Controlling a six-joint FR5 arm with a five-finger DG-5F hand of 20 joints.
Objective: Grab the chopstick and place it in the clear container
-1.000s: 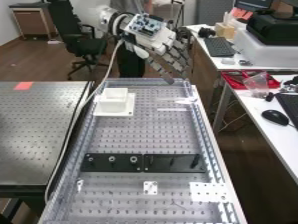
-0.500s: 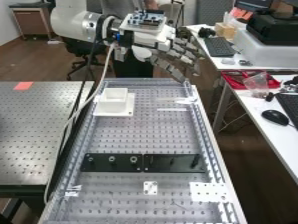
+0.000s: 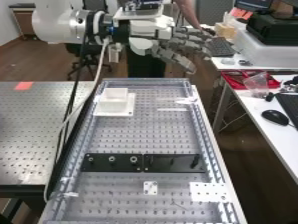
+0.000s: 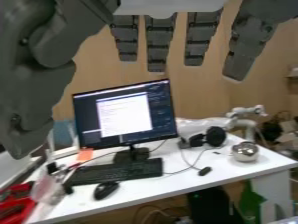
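The hand point(image 3: 154, 42) is above and beyond the far end of the perforated bench in the high view, its fingers extended toward the right and holding nothing. In the wrist view the hand point(image 4: 158, 42) has straight, spread fingers, with the thumb alongside. A small pale open-topped box point(image 3: 114, 103), perhaps the container, stands on a white square base near the bench's far left corner. Thin pale strips point(image 3: 172, 109) lie to the right of that box; I cannot tell whether one is the chopstick.
A black bracket strip point(image 3: 143, 163) crosses the bench point(image 3: 146, 135), with white perforated plates nearer the front. Clear rails edge the bench. On the side desk are a monitor point(image 4: 126, 112), a keyboard point(image 4: 116, 171), a mouse point(image 4: 106, 190) and a shiny round object point(image 4: 245, 151).
The arm has swung into fuller view at the upper left. The hand has turned from slanting downward to more level, rising and moving slightly right; its fingers stay extended.
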